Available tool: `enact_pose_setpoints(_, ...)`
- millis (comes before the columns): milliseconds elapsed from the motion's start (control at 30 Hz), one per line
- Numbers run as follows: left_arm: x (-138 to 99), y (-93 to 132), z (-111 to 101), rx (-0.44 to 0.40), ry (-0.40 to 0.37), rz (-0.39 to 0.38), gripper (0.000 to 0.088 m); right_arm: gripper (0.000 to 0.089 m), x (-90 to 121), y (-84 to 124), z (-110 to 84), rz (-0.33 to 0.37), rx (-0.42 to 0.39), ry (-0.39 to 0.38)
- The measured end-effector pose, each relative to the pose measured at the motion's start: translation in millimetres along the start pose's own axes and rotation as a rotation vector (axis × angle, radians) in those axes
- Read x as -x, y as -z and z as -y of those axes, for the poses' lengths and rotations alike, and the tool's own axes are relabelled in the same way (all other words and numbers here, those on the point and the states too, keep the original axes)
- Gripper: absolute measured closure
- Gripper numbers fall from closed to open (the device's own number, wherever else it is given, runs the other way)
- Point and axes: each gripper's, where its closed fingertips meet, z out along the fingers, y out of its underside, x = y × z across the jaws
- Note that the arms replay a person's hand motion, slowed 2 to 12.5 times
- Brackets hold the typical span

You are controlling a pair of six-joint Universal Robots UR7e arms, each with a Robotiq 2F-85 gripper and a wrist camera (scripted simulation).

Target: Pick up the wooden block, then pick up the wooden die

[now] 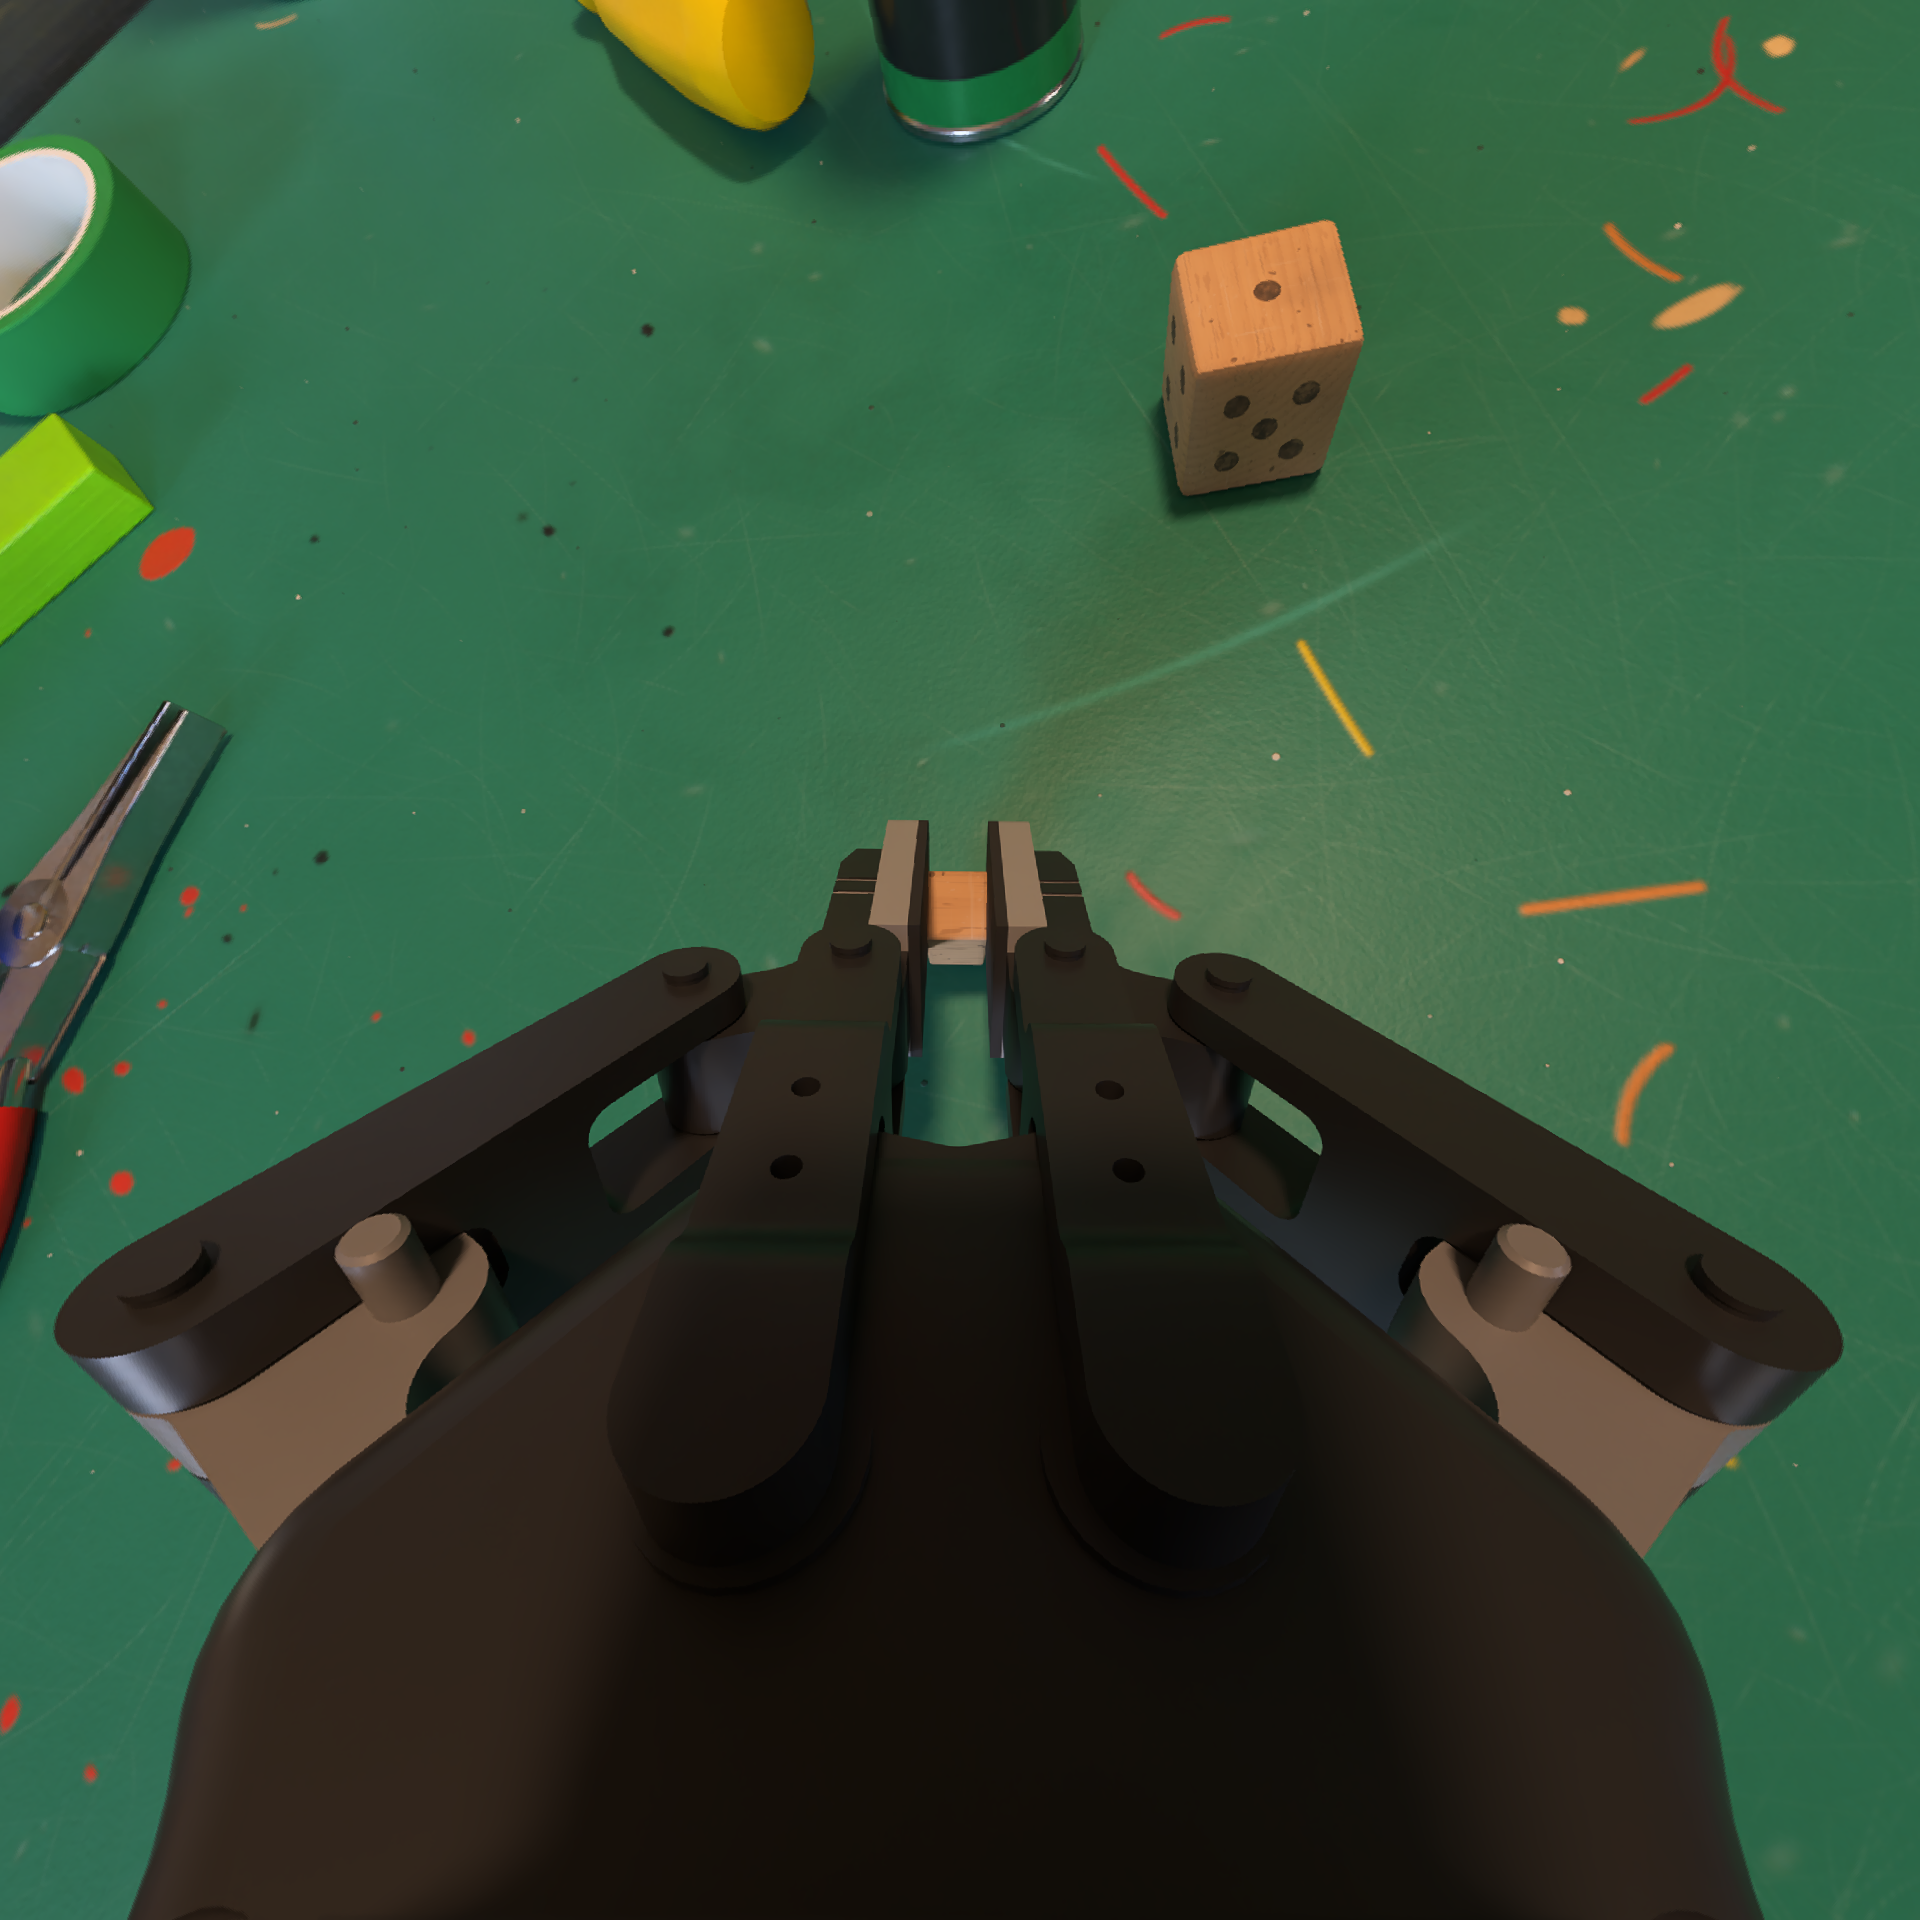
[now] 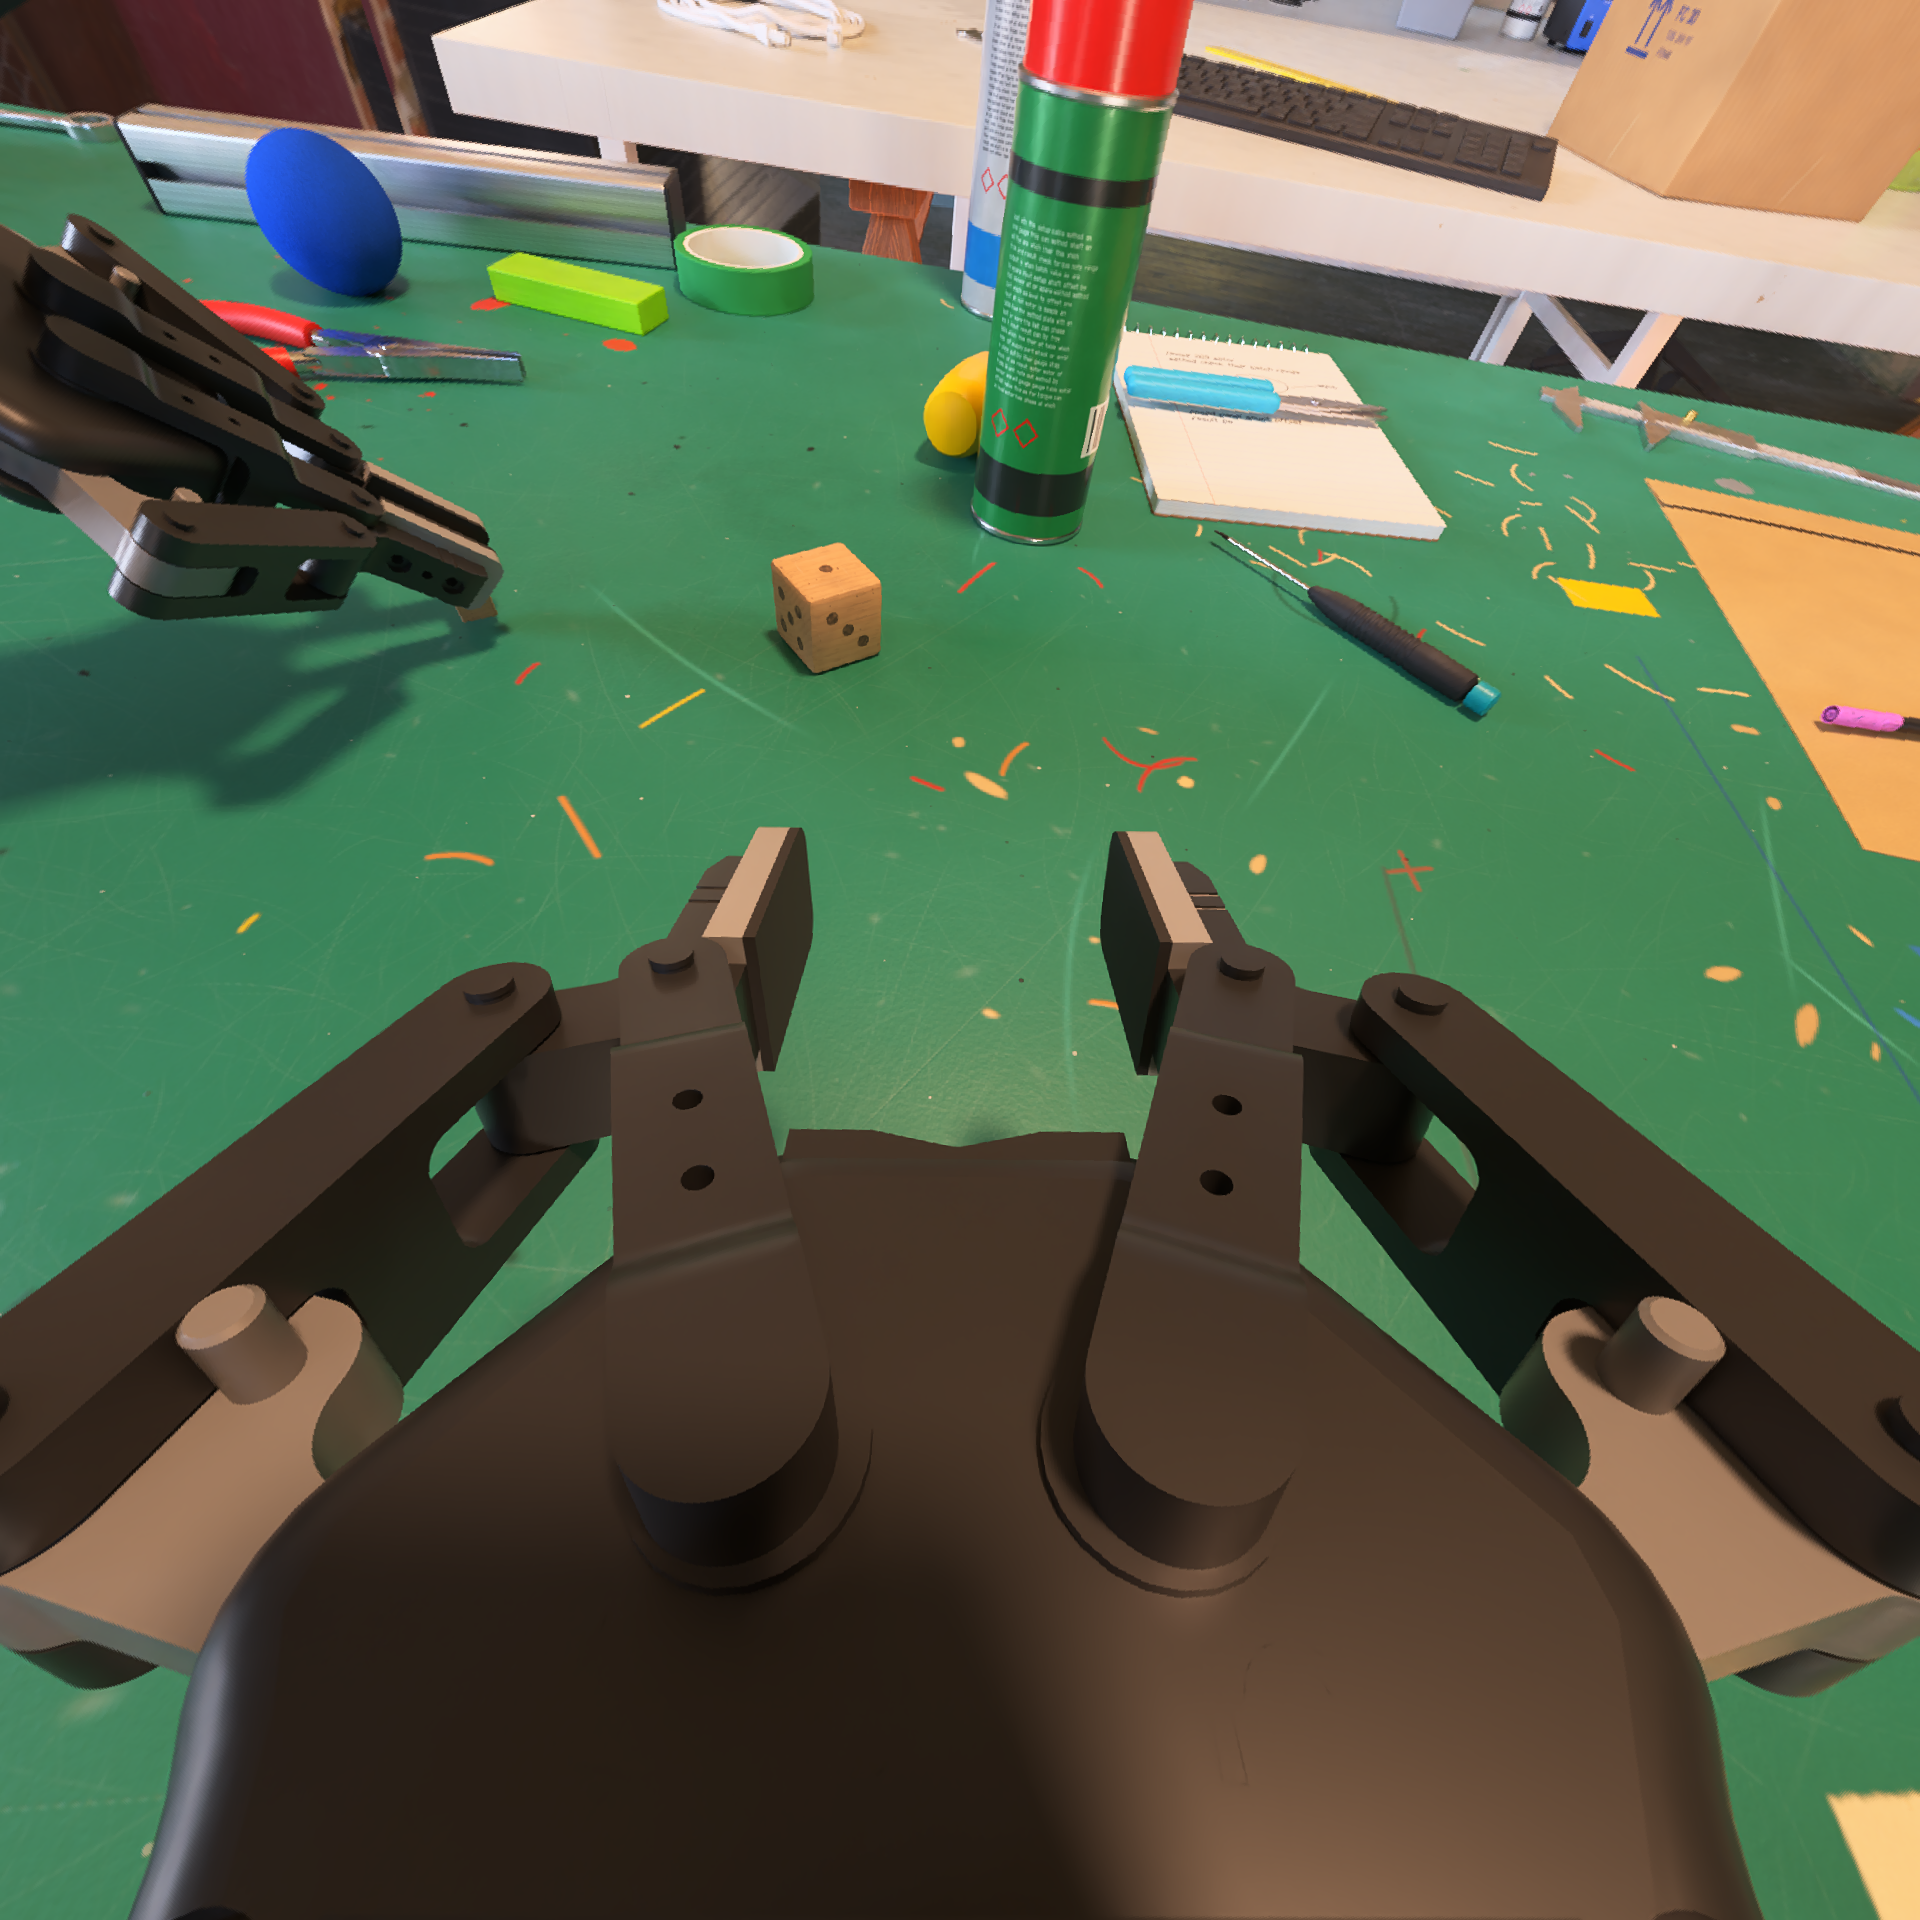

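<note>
**Block in hand, die still waiting**

The left gripper [image 1: 956,883] has its two fingers pulled in tight on the small wooden block [image 1: 956,906]. The block sits between the pads, so it cannot slip out. From the right wrist view, this gripper hangs low over the green mat [image 1: 727,623]. I cannot tell if the block is off the mat yet.

The wooden die [image 2: 827,608] stands alone on the mat, near the green spray can [image 2: 1049,312]. The right gripper [image 2: 956,914] has its fingers spread wide and holds nothing. It faces the die from well back, so it looks ready to grab it next.
</note>
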Motion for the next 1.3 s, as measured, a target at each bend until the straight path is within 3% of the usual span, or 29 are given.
enact_pose_setpoints(733, -7, 19, 5, -0.106, -0.064, -0.046, 0.0782, 0.0207, -1, 0, -0.7, 0.002, 0.003, -0.002)
enact_pose_setpoints(1167, -7, 51, 4, -0.190, -0.218, -0.049, 0.0782, 0.0198, -2, -1, 2.6, 0.024, -0.006, -0.018)
enact_pose_setpoints(1300, -1, 65, 4, -0.222, -0.265, -0.019, 0.0782, 0.0193, -1, 0, 5.4, 0.033, -0.013, -0.024)
